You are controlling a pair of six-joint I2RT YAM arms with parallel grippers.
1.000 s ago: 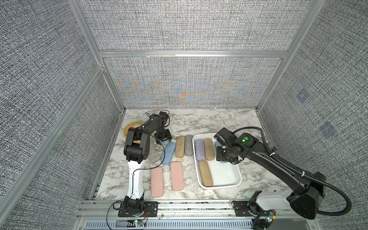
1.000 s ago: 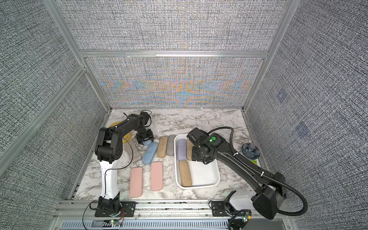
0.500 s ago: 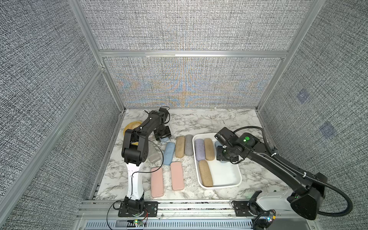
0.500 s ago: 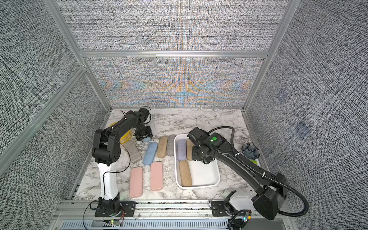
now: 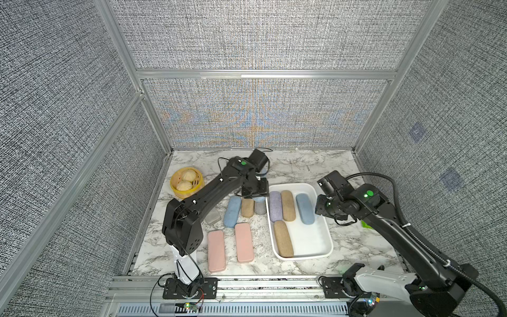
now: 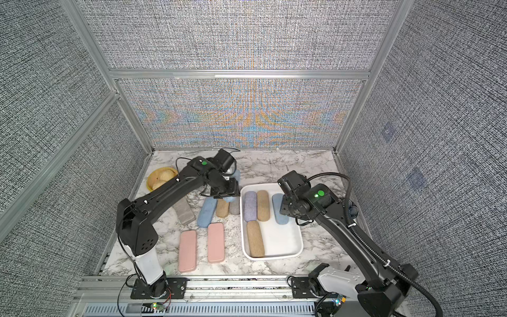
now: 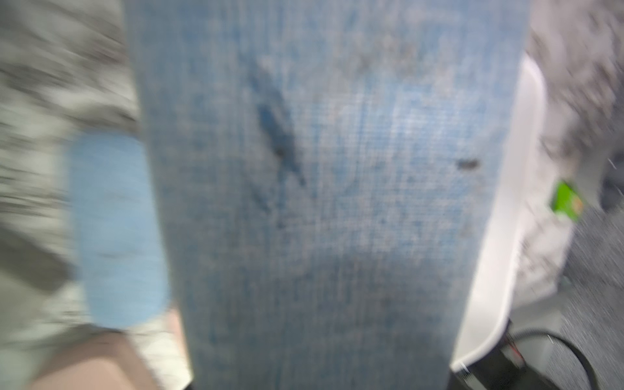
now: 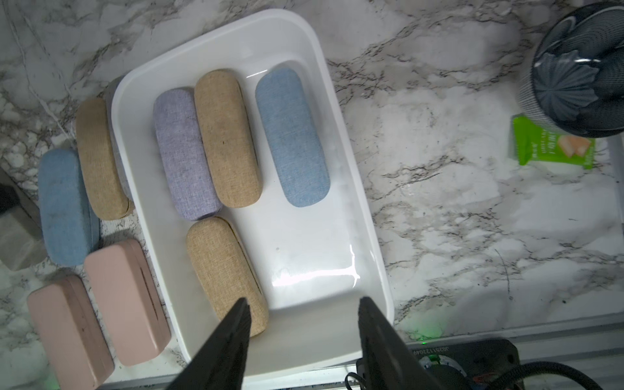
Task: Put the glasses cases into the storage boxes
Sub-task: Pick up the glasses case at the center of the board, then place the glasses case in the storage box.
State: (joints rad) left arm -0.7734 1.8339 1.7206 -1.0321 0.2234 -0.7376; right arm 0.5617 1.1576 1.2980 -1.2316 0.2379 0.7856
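Both top views: left gripper (image 5: 255,189) hangs just beside the white tray (image 5: 310,238), load mostly hidden. Left wrist, blurred: light blue fabric case (image 7: 320,185) fills the frame, evidently clamped there. Probably light, stiff-shelled, grippy weave; best pinched mid-length across its width. Right wrist alone shows right gripper (image 8: 304,314) jaws apart, empty, over four cases (image 8: 292,135) in the tray.

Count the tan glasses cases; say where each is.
3. In the white tray: one tan case beside the lavender case, another at its near end. The third lies outside, beside a blue case. The left arm may hide others.
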